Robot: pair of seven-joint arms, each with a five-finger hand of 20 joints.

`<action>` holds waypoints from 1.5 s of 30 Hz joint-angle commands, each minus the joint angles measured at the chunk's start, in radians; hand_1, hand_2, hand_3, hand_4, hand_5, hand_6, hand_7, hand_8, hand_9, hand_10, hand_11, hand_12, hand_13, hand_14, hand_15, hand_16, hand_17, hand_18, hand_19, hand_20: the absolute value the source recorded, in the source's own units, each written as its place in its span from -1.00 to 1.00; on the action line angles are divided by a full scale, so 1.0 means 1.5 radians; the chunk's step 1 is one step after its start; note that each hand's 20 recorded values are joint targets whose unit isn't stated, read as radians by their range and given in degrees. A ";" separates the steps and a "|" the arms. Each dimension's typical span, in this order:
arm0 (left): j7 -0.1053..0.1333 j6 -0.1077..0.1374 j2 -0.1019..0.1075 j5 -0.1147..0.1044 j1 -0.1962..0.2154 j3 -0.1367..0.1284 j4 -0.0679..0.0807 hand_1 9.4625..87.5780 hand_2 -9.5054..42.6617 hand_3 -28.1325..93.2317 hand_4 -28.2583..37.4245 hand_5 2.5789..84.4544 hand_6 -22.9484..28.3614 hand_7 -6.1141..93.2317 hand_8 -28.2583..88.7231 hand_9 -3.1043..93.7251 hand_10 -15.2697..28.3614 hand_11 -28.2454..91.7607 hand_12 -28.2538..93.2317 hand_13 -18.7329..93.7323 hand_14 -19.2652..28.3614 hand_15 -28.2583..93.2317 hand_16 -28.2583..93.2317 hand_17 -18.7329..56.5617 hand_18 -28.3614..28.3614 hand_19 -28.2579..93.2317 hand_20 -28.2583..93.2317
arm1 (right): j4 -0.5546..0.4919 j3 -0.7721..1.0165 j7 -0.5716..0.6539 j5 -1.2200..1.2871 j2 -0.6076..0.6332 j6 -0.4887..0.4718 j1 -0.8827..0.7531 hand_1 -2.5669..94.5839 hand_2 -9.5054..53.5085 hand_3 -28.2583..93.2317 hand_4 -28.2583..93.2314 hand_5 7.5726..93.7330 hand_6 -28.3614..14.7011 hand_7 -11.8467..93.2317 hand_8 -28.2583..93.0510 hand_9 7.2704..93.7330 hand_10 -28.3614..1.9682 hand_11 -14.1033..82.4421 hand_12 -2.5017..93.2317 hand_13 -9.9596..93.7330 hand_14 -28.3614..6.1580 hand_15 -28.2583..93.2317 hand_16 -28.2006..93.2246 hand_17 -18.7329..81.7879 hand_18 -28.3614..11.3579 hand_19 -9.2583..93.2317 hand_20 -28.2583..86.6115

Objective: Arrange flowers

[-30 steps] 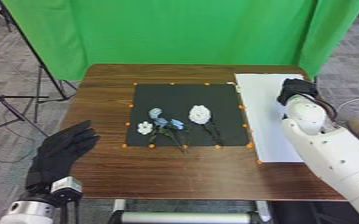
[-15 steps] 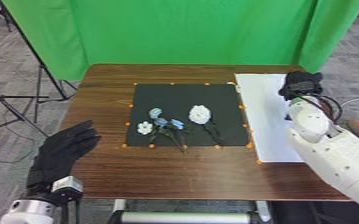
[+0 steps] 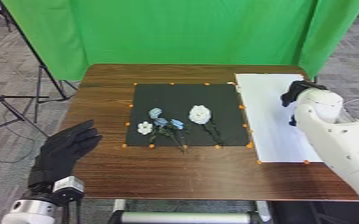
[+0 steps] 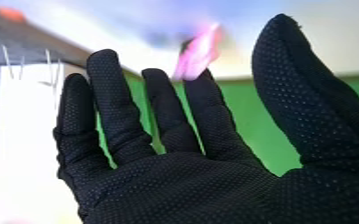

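The work seems partly done: blue flowers and white flowers lie on the mat, away from the right hand with wide-spread fingers, and a pink thing, maybe another flower, is near their tips.

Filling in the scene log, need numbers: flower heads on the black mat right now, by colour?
Blue flowers: 3
White flowers: 2, one large, one small
Total on the black mat: 5
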 commanded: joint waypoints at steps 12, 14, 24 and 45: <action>-0.003 -0.004 -0.005 -0.001 0.007 -0.002 0.001 -0.53 -0.40 0.82 -0.51 0.06 0.44 -0.61 -0.66 -0.15 0.73 0.06 -0.40 -0.17 1.00 0.42 -0.74 -0.76 0.76 0.43 -0.36 | 0.030 -0.048 0.047 -0.082 -0.007 0.155 -0.022 0.12 -1.00 0.74 -1.00 0.38 0.35 -0.35 -0.64 0.70 0.45 -0.48 -0.35 0.40 0.41 0.44 -0.02 -0.23 -0.75 0.68 0.14; -0.002 -0.004 -0.006 0.000 0.009 -0.003 0.000 -0.53 -0.40 0.82 -0.51 0.06 0.44 -0.61 -0.66 -0.15 0.73 0.06 -0.40 -0.17 1.00 0.42 -0.74 -0.76 0.76 0.43 -0.36 | 0.029 -0.053 0.056 -0.081 -0.005 0.169 -0.020 0.18 -1.00 0.71 -1.00 0.53 0.35 -0.34 -0.58 0.85 0.56 -0.48 -0.22 0.50 0.52 0.44 0.04 -0.16 -0.72 0.72 0.14; 0.005 0.004 0.000 -0.004 0.024 -0.011 -0.005 -0.53 -0.40 0.82 -0.51 0.06 0.44 -0.62 -0.66 -0.15 0.74 0.06 -0.40 -0.17 1.00 0.42 -0.74 -0.76 0.76 0.43 -0.36 | 0.009 -0.099 0.063 -0.069 -0.002 0.235 0.007 0.21 -1.00 0.69 -1.00 0.76 0.35 -0.38 -0.52 1.00 0.60 -0.42 -0.19 0.67 0.45 0.45 0.05 -0.04 -0.76 0.74 0.13; -0.003 0.017 0.002 -0.004 0.070 -0.048 -0.025 -0.53 -0.40 0.82 -0.51 0.06 0.44 -0.62 -0.66 -0.15 0.73 0.06 -0.40 -0.17 1.00 0.42 -0.74 -0.76 0.76 0.43 -0.36 | -0.214 -0.149 0.084 0.075 -0.038 0.249 -0.033 0.21 -1.00 0.73 -1.00 0.80 0.29 -0.40 -0.48 1.00 0.52 -0.35 -0.24 0.69 0.35 0.46 0.03 -0.03 -0.90 0.81 0.11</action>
